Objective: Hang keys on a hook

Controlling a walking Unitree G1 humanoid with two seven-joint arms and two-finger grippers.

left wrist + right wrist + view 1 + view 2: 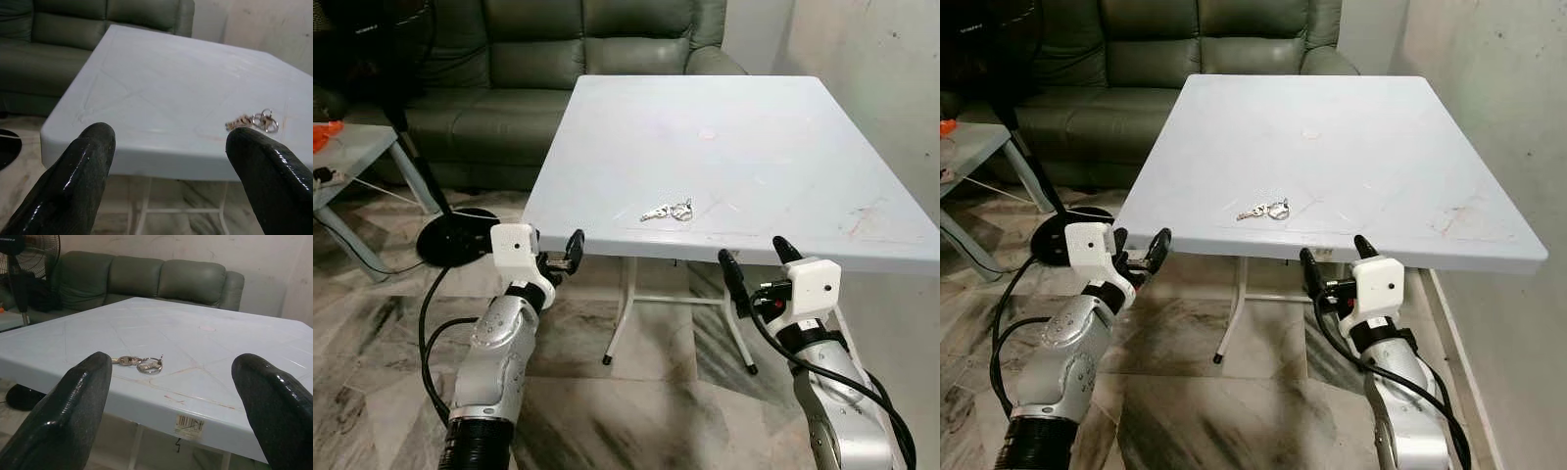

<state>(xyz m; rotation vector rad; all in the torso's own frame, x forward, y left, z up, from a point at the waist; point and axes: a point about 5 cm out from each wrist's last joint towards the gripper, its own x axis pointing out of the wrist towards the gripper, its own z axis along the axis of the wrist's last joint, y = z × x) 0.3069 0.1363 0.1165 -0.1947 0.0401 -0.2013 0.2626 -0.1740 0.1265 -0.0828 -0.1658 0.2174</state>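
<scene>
On the white table (773, 147), the keys (668, 211) are lying untouched; left gripper (563, 257) and right gripper (756, 258) are hovering spread wide, grasping and hanging both remaining.

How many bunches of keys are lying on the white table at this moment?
1. The bunch of keys lies near the front edge of the white table, between the open left hand and the open right hand, touched by neither.

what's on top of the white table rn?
A bunch of keys on a ring lies near the front edge of the white table, apart from both open hands: left hand, right hand. Nothing else sits on top; the underside is hidden apart from its legs.
</scene>
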